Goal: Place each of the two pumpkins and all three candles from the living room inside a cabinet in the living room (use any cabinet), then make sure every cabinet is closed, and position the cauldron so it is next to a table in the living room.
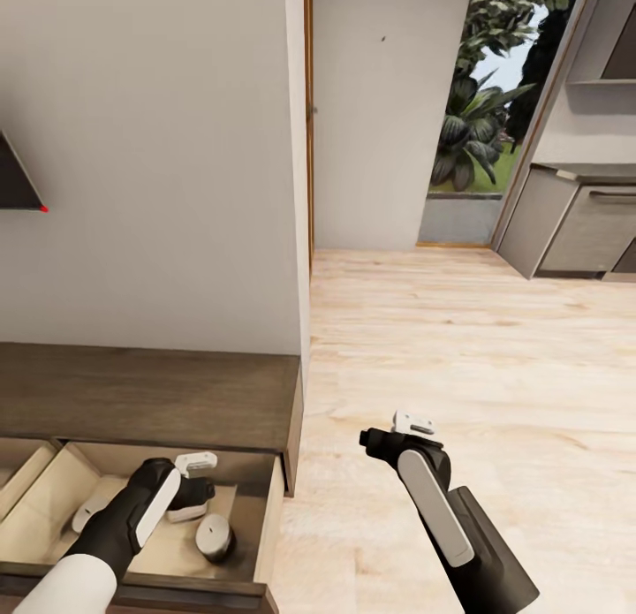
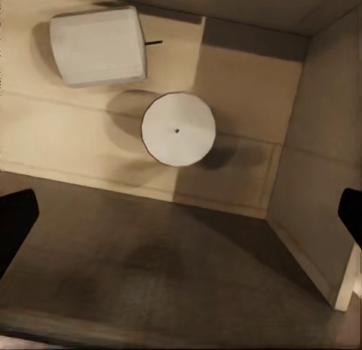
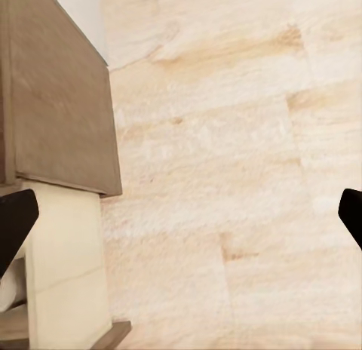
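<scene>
The dark-brown cabinet (image 1: pixel 150 393) runs along the wall at the lower left, with a drawer (image 1: pixel 269 517) pulled out and its pale inside showing. One candle (image 1: pixel 214 536) (image 2: pixel 179 129) stands upright in the drawer. A second candle (image 1: pixel 88 512) (image 2: pixel 98 46) lies on its side further in. My left gripper (image 1: pixel 199 490) (image 2: pixel 181 218) hangs open above the drawer, just over the upright candle, holding nothing. My right gripper (image 1: pixel 393 430) (image 3: pixel 181 222) is open and empty over the wood floor, right of the cabinet's end (image 3: pixel 53 93). Pumpkins, cauldron and table are out of view.
A second pulled-out front (image 1: pixel 18 473) shows at the far left. A dark screen corner (image 1: pixel 16 185) hangs on the wall above the cabinet. Open wood floor (image 1: pixel 459 358) stretches right to grey kitchen units (image 1: pixel 574 225) and a doorway with plants (image 1: pixel 477 128).
</scene>
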Controlling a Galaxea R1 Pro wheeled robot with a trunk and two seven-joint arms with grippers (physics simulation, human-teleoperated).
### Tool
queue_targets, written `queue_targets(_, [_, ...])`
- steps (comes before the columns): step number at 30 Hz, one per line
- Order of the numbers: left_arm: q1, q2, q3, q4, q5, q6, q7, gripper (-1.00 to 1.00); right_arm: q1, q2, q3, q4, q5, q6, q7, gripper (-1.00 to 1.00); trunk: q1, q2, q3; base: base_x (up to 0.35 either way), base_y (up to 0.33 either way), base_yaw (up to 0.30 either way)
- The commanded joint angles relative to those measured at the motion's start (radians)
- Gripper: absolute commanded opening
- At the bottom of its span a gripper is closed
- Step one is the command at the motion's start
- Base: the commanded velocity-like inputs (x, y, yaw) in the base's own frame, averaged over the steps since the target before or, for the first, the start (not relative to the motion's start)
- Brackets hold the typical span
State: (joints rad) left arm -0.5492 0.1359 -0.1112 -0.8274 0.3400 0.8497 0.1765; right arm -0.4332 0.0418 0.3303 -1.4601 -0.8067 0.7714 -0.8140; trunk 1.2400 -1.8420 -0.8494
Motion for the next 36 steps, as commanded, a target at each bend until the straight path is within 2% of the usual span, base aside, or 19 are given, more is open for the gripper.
queue_targets(1, [-0.001, 0.002, -0.004, -0.002, 0.012, 0.006, 0.009, 1.0, -0.001, 0.0, -0.002, -0.001, -0.01, 0.003, -0.011, 1.0, -0.004, 0.007, 0.002, 0.0, 0.0, 0.0])
queue_targets(7, [-0.001, 0.004, -0.004, -0.004, 0.013, 0.025, 0.009, 1.0, -0.001, 0.002, -0.046, 0.001, -0.014, 0.006, -0.014, 1.0, -0.027, 0.049, 0.021, 0.0, 0.0, 0.0])
queue_targets(11, [0.0, 0.005, -0.004, -0.006, 0.013, 0.036, 0.009, 1.0, -0.001, 0.001, -0.061, 0.006, -0.014, 0.006, -0.023, 1.0, -0.042, 0.077, 0.034, 0.0, 0.0, 0.0])
queue_targets(22, [0.0, 0.007, -0.004, -0.006, 0.01, 0.043, 0.009, 1.0, -0.001, 0.003, -0.121, 0.039, -0.014, 0.006, -0.139, 1.0, -0.085, 0.154, 0.068, 0.0, 0.0, 0.0])
queue_targets(36, [-0.001, 0.007, -0.004, -0.006, 0.01, 0.044, 0.009, 1.0, -0.001, 0.006, -0.127, 0.04, -0.015, 0.006, -0.157, 1.0, -0.138, 0.252, 0.112, 0.0, 0.0, 0.0])
